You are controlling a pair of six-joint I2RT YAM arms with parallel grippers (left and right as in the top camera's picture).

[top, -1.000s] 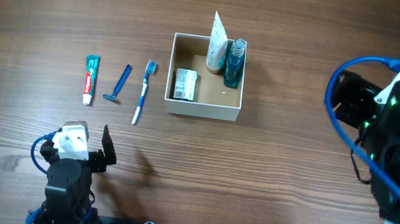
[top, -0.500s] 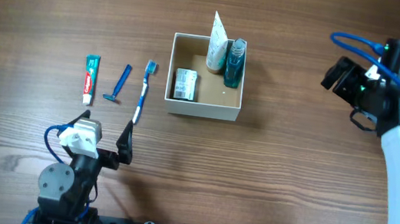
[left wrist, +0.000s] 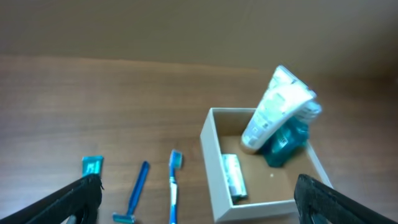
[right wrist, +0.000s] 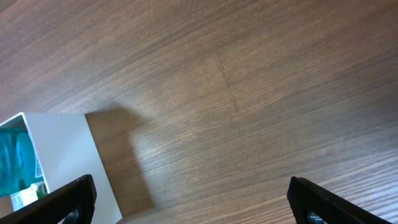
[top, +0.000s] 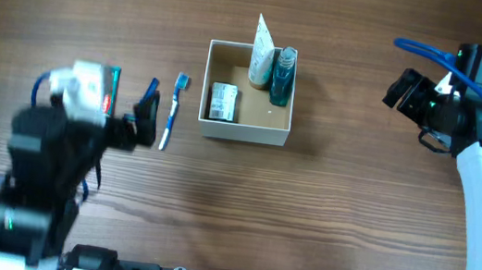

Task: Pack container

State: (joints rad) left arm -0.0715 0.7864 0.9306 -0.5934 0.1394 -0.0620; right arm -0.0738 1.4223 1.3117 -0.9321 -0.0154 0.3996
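The container (top: pixel 243 133), a white-walled box with a tan inside, sits at the table's middle back. It holds a white tube (top: pixel 262 49), a teal bottle (top: pixel 282 77) and a small silver tube (top: pixel 221 101). Left of it lie a blue toothbrush (top: pixel 173 107), a blue razor (top: pixel 151 88) and a toothpaste tube (top: pixel 114 74), both partly under my left arm. My left gripper (top: pixel 144 113) is open and empty above the razor. The left wrist view shows my left gripper (left wrist: pixel 196 205), the container (left wrist: pixel 214 193), toothbrush (left wrist: pixel 173 186) and razor (left wrist: pixel 137 190). My right gripper (top: pixel 403 89) is open and empty, right of the container.
The right wrist view shows my open right gripper (right wrist: pixel 189 190) over bare wood, with the container's white corner (right wrist: pixel 56 149) and the teal bottle (right wrist: pixel 12 162) at the lower left. The table is brown wood all round.
My left arm has risen from the front edge and moved back, its gripper now over the razor and toothpaste. My right arm came down and slightly left, then nearly held still.
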